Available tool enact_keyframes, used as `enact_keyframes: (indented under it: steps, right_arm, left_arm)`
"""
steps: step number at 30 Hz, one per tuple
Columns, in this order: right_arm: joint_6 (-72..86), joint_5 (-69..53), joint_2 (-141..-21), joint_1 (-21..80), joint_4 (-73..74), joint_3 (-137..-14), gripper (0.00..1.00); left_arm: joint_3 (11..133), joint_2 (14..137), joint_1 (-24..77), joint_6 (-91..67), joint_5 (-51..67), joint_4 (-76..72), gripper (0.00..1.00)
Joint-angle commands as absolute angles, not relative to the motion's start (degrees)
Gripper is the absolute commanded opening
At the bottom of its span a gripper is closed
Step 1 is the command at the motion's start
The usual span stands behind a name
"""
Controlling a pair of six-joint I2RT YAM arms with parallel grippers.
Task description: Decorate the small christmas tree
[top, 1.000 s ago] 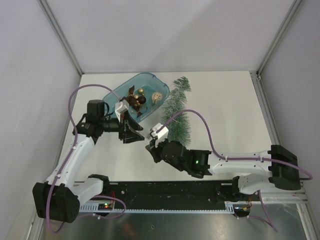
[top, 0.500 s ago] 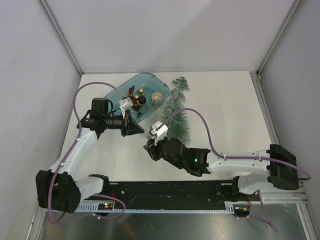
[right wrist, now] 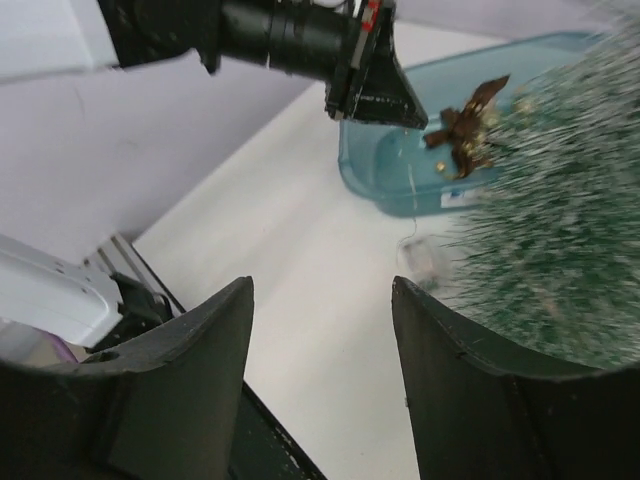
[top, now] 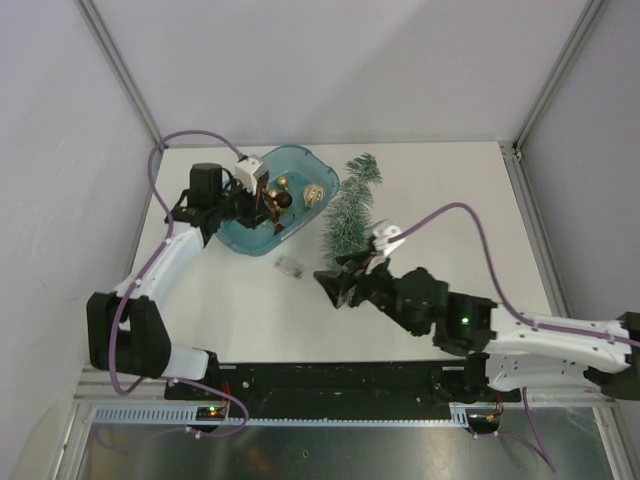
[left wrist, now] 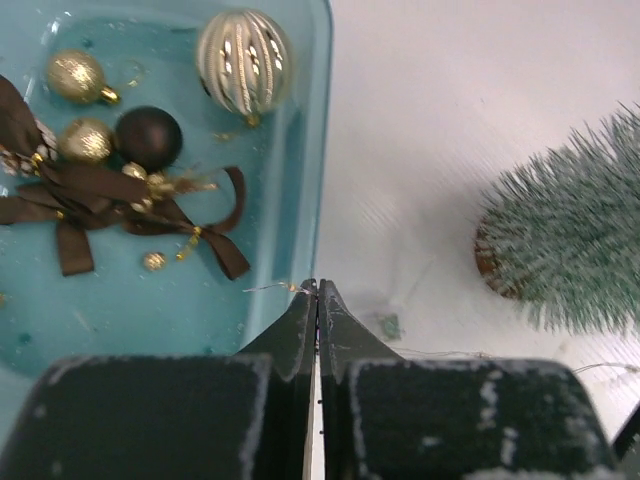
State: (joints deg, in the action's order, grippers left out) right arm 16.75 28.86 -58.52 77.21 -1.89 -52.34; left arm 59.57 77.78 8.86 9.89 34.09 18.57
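Note:
The small christmas tree point(top: 346, 212) lies on its side on the table, base towards me, right of the teal tub point(top: 300, 158); the left wrist view shows it at the right edge point(left wrist: 570, 250). My left gripper point(top: 265, 208) hovers over the tub's near rim point(left wrist: 322, 150), shut on a thin light wire point(left wrist: 272, 288). In the right wrist view the wire point(right wrist: 411, 190) hangs from it to a small clear box point(right wrist: 425, 257) on the table. My right gripper point(top: 333, 284) stands open and empty point(right wrist: 322, 290) just left of the tree's base point(left wrist: 492, 262).
In the tub lie a striped gold bauble point(left wrist: 243, 62), a dark bauble point(left wrist: 148, 137), small gold glitter baubles point(left wrist: 78, 75) and a brown ribbon ornament point(left wrist: 100, 190). The clear box point(top: 290, 266) sits between tub and right gripper. Grey walls enclose the table.
My left gripper has shut on the wire and swung back over the tub. My right gripper has opened and drawn back to the right, leaving the clear box on the table.

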Motion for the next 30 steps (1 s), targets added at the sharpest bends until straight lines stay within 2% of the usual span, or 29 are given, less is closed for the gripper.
enact_keyframes:
  steps: [1,12,19,21,24,27,30]
  right_arm:
    - [16.1,35.75,-50.69,75.95,2.73,-54.23,0.63]
    - [14.87,33.11,-37.35,62.46,5.17,-53.61,0.66]
    - [14.98,42.94,-32.89,57.24,7.46,-53.57,0.7]
    - [15.68,41.76,-34.37,51.93,7.4,-53.62,0.71]
    - [22.03,29.65,-40.23,37.93,9.03,-53.96,0.72]
    - [32.99,3.85,-49.39,16.91,7.94,-53.55,0.71]
    - [38.1,-10.23,-59.41,8.16,2.35,-53.26,0.72]
  left_arm:
    - [65.9,82.98,9.56,6.91,31.24,13.83,0.0]
    - [77.75,95.76,16.16,6.53,30.24,13.06,0.0]
    - [88.91,106.23,19.21,4.9,24.14,12.74,0.0]
    - [92.3,109.28,20.34,4.39,23.53,12.7,0.0]
    - [96.23,113.01,22.34,4.11,23.12,12.72,0.0]
    - [99.36,115.78,24.17,4.11,22.47,12.69,0.0]
    - [102.68,119.07,25.75,3.75,22.42,12.67,0.0]
